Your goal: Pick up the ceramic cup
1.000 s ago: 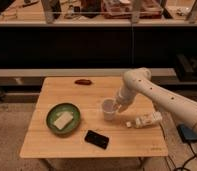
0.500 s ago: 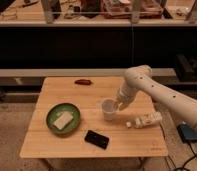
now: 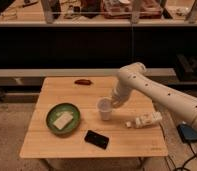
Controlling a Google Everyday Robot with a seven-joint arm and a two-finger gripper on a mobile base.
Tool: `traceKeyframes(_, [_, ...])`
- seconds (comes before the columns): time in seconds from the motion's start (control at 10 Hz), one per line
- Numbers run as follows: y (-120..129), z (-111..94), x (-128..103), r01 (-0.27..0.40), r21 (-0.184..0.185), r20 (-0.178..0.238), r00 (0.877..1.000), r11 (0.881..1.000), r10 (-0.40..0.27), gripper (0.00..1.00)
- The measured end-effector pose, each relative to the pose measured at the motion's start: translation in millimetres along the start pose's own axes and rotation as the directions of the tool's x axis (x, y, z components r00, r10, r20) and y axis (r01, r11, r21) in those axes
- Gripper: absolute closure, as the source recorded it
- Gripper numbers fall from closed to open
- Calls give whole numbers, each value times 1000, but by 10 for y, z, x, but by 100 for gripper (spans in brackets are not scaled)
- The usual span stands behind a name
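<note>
You see the gripper (image 3: pixel 111 103) down at the cup (image 3: pixel 105 108), right at its rim on the side nearest the arm; whether it's spread or pinching the rim, can't tell from this angle. The cup, white and upright, stands near the middle of the table (image 3: pixel 57 90), a bit right of ctr. The arm (image 3: pixel 152 91), white w/ small dark dots along its shell, reaches in from the right edge of the shot, elbow high above the table's back right, forearm dropping down-left to the cup.

Just right of the cup, apart from it, a small white bottle (image 3: pixel 144 120) lies on its side, cap end toward the cup. In front of the cup, toward the near edge, a black phone (image 3: pixel 96 139) lies flat, angled. Left of the cup, well apart, a green plate (image 3: pixel 74 111) holds a pale rectangular item (image 3: pixel 61 120), prob. a sponge or bar, can't tell which. At the table's far edge, a small dark reddish object (image 3: pixel 82 81) sits alone; too small to ID.

Table is light wood, standing on a speckled floor. Behind it, a dark shelf unit (image 3: pixel 92 45) runs across the frame, its top (image 3: pixel 92 15) cluttered w/ bins and odds. At lower right, off the table, a blue-grey device (image 3: pixel 188 133) rests on the floor w/ a cable trailing from it.
</note>
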Motion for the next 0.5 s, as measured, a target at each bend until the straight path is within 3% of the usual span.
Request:
traceKeyframes(0.3, [150, 156, 51, 16, -63, 41, 999, 998, -13, 100])
traceKeyframes(0.5, [129, 148, 50, 20, -55, 44, 999, 998, -17, 100])
